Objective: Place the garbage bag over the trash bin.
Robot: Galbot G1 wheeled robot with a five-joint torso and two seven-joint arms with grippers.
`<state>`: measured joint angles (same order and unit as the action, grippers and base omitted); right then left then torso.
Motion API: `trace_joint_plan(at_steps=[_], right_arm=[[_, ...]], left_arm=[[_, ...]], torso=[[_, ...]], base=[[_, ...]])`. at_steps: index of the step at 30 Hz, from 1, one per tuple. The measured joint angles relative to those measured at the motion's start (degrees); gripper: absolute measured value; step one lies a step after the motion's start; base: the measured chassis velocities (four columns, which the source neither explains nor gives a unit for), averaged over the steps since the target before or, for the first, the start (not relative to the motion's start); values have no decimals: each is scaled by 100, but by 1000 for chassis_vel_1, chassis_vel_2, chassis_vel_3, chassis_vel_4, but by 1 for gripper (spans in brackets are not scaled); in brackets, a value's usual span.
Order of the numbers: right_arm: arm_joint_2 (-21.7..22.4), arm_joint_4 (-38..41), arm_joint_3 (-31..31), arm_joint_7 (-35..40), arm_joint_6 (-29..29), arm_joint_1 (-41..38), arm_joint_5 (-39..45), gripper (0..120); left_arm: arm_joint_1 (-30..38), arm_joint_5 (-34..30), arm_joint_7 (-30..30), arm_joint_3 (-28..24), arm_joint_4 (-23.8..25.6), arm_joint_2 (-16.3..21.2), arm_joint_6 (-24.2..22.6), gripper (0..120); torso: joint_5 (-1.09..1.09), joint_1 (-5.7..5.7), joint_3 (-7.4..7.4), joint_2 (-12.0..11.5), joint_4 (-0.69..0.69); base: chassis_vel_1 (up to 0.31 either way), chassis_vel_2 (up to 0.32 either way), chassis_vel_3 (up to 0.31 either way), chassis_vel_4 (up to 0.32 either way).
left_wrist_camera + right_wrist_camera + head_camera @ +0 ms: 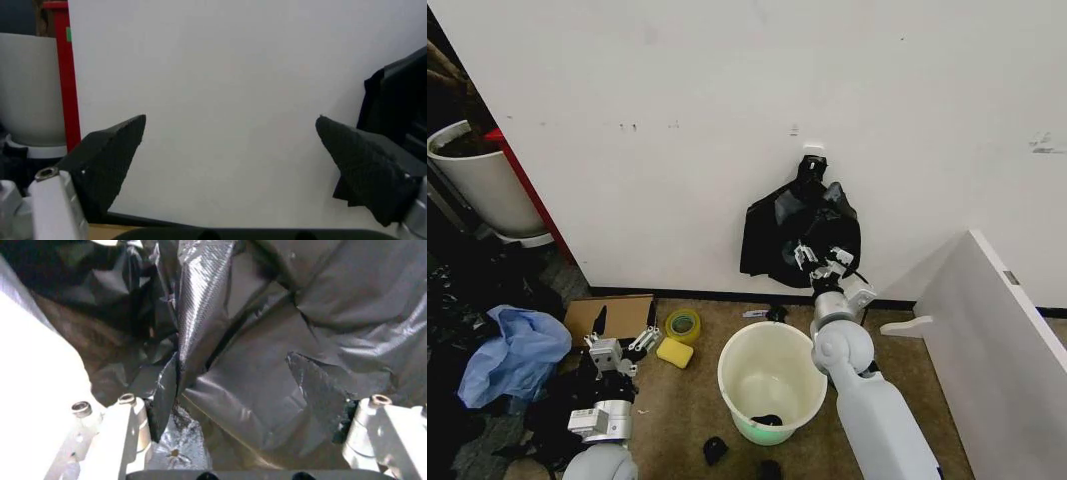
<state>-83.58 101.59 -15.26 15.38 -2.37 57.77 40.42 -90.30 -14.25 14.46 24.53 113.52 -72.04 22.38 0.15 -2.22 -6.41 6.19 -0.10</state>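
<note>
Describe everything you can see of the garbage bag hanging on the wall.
The garbage bag is a thin, glossy black plastic sack, heavily wrinkled and folded. It hangs bunched from a small white hook on the white wall, draping down to just above the floor edge, behind and above the cream trash bin. The right gripper is raised against its lower part; in the right wrist view its open fingers press into the plastic folds.

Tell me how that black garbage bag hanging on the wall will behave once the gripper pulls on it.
Likely floppy: the garbage bag hangs in loose folds from a wall hook. Probably slippery and light, as its thin film looks glossy and wrinkled between the right gripper's open fingers. It may tear or snag if pulled hard. It should drape over the trash bin, not hold shape.
</note>
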Motion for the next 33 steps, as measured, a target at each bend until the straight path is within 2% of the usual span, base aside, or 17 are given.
trace_joint_plan(at_steps=[4, 6, 8, 10, 17, 21, 24, 33], right_arm=[[-10, -125, 39, 216, -34, -18, -392, 48], [-56, -137, 52, 206, -10, -70, -375, 38], [-63, -148, 50, 187, 14, -86, -345, 36], [-42, -156, 19, 54, 131, -83, -230, 25], [30, -144, -77, -111, 236, 2, -76, 0], [83, 15, -65, -133, 234, 183, -55, 0], [170, 431, -35, -62, 203, 687, -69, 0], [255, 874, -22, -53, 301, 1591, -240, 0]], left_arm=[[21, -5, 29, 4, -76, 3, 9, 100], [20, 4, 33, -5, -87, -5, 20, 100], [22, 5, 35, -6, -89, -5, 21, 100], [33, 8, 44, -3, -97, -6, 21, 100], [32, 111, 72, -45, -131, -86, 29, 100], [23, 126, 93, -41, -128, -109, 37, 100], [-22, 142, 131, -27, -104, -127, 97, 100], [-13, 143, 188, -20, -99, -158, 133, 100]], torso=[[0, 0, 0, 0, -1], [0, 0, 0, 0, -1], [0, 0, 0, 0, -1], [0, 0, 0, 0, -1], [0, 1, 0, 0, -1], [0, 0, 1, 0, -1], [0, 1, 1, 0, -1], [0, 1, 1, 0, -1]], base=[[0, 0, 0, 0], [0, 0, 0, 0], [0, 0, 0, 0], [0, 0, 0, 0], [0, 0, 0, 0], [0, 0, 0, 0], [0, 0, 0, 0], [0, 0, 0, 0]])
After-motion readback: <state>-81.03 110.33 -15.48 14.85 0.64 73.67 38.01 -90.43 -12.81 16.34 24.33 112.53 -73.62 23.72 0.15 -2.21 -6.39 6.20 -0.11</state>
